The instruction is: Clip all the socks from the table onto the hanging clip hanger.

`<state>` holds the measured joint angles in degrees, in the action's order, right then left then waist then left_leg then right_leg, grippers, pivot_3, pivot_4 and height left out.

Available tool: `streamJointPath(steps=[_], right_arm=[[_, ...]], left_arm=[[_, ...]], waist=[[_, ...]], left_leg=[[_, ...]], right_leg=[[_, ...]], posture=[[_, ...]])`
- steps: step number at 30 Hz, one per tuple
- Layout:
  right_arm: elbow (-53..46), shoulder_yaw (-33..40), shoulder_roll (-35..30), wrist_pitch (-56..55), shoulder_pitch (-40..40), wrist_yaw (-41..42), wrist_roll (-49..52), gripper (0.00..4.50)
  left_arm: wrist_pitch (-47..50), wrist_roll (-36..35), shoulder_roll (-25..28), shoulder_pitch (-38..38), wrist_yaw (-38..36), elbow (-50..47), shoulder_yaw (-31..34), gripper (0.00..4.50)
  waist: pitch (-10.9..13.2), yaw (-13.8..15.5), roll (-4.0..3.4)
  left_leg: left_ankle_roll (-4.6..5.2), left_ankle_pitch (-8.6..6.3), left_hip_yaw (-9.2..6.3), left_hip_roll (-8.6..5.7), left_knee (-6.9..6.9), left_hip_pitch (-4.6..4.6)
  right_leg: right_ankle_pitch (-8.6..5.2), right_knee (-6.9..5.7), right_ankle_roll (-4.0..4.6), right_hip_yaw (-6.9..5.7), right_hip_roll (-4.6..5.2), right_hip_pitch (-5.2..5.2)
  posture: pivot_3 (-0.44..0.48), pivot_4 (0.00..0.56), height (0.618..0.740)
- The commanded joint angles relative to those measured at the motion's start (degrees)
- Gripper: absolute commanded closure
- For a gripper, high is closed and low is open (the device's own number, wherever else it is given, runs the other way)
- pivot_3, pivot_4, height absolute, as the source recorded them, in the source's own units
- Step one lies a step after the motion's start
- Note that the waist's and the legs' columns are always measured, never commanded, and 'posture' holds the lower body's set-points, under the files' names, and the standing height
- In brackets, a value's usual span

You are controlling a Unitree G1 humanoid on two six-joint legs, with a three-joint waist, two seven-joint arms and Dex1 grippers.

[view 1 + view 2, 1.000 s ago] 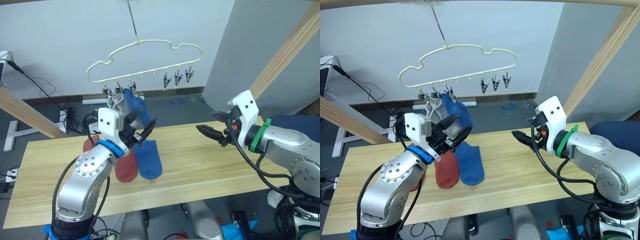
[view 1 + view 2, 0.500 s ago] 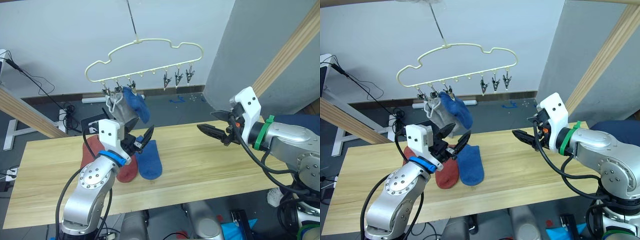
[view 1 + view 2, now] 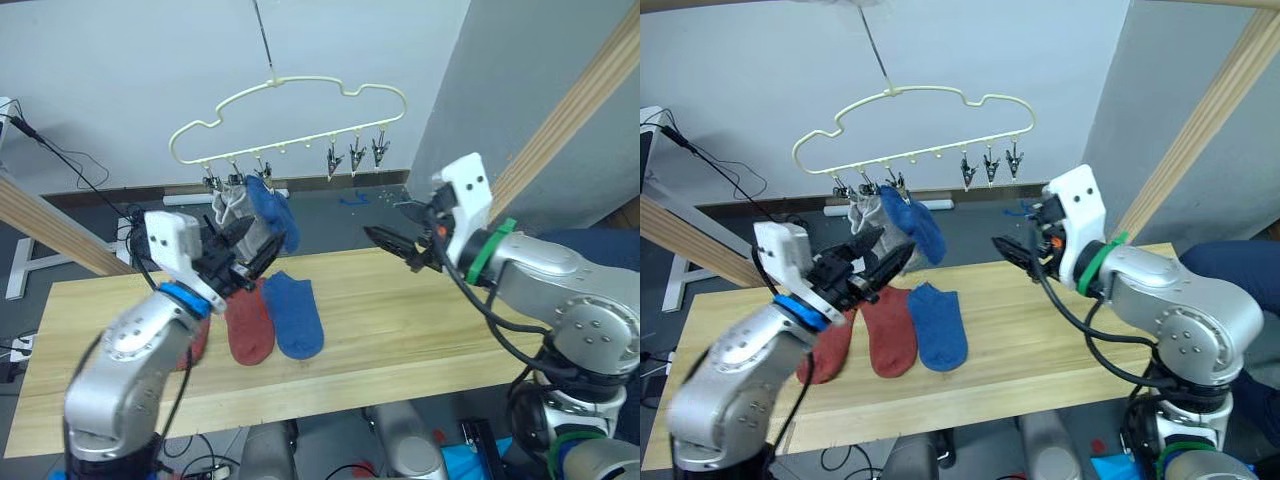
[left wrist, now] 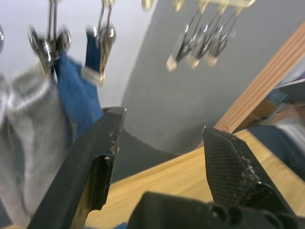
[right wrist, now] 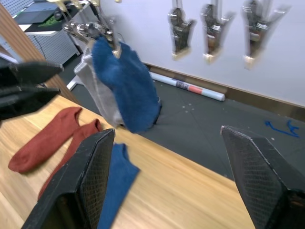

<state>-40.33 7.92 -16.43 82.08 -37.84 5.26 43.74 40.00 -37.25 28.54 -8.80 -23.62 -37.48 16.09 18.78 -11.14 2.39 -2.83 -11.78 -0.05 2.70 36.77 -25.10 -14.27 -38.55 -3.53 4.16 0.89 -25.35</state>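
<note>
- Left eye view, far left: the table [image 3: 420,330] carries three socks still unclipped, side by side on its left half. The outer rust-red sock [image 3: 825,350] is partly hidden behind the left arm.
- Next to it lie the second rust-red sock [image 3: 248,325] and the blue sock [image 3: 295,315], touching along their edges. Both have their long axes running away from the robot, across the table's width.
- The left gripper [image 3: 243,260] hangs above the far ends of these socks, fingers spread and holding nothing. It points about level rather than down at the table.
- Above, the clip hanger [image 3: 290,125] already holds grey socks [image 3: 232,215] and a blue hanging sock [image 3: 272,212] bunched at its left clips. The three free clips [image 3: 355,155] sit toward its right end.
- The right gripper [image 3: 395,243] is in the air right of centre, jaws apart and empty. It is below the free clips and well apart from the lying socks.
- Judgement: the left arm is much the nearer to the table socks, which lie below and just in front of its jaws. It would have to tip downward and close across a sock's short width.
</note>
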Motion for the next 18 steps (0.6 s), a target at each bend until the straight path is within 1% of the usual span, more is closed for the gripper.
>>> streamJointPath(steps=[1,2,5,8,14,18], right_arm=[[-1.7,-1.3,1.4,-0.2,-1.5,-2.7,-1.9,0.8],[-1.8,-1.4,1.7,-0.1,-1.6,-2.9,-2.2,0.8],[1.2,-6.4,5.2,-3.6,-2.5,-5.9,-6.7,0.75],[3.4,-9.4,8.4,-5.1,-3.6,-7.7,-9.7,0.75],[4.6,-9.2,11.8,-5.9,-4.8,-8.0,-11.8,0.75],[6.5,-9.4,13.2,-7.0,-6.6,-7.6,-12.9,0.75]], left_arm=[[1.1,-5.1,3.0,-1.5,-3.3,-0.8,2.7,1.54],[1.2,-5.7,3.6,-1.5,-3.5,-0.8,2.8,1.54],[1.1,-6.8,7.5,-3.9,-6.0,0.5,3.9,2.13],[1.8,-7.4,11.4,-4.5,-7.8,1.3,4.3,3.05],[1.9,-8.7,14.7,-6.7,-8.4,2.9,5.4,3.05],[2.2,-9.0,17.5,-8.0,-9.3,4.0,6.4,3.05]], waist=[[0.0,0.1,0.0],[0.0,0.1,0.0],[0.0,0.3,0.0],[0.0,0.2,-0.01],[0.0,1.8,-0.01],[0.0,2.8,-0.02]], left_leg=[[0.0,0.0,0.01,-0.01,-0.02,-0.02],[0.0,0.0,0.02,-0.02,-0.04,-0.04],[0.0,-0.01,0.0,-0.01,-0.17,-0.08],[-0.01,0.0,0.01,0.01,-0.41,-0.07],[-0.01,0.0,0.03,0.0,-0.71,-0.18],[-0.02,0.01,0.02,0.01,-0.7,-0.64]], right_leg=[[0.0,0.04,0.0,0.0,0.02,-0.01],[0.0,0.08,-0.01,0.0,0.05,-0.01],[0.0,0.32,-0.01,-0.06,0.07,0.0],[0.0,0.41,0.0,-0.04,0.04,-0.07],[0.15,0.53,0.27,-0.08,0.08,-0.25],[0.16,0.48,0.32,-0.12,0.09,-0.7]], posture=[[-0.219,0.328,0.74],[-0.207,0.328,0.74],[-0.198,0.332,0.74],[-0.186,0.333,0.74],[-0.161,0.332,0.74],[-0.149,0.332,0.74]])
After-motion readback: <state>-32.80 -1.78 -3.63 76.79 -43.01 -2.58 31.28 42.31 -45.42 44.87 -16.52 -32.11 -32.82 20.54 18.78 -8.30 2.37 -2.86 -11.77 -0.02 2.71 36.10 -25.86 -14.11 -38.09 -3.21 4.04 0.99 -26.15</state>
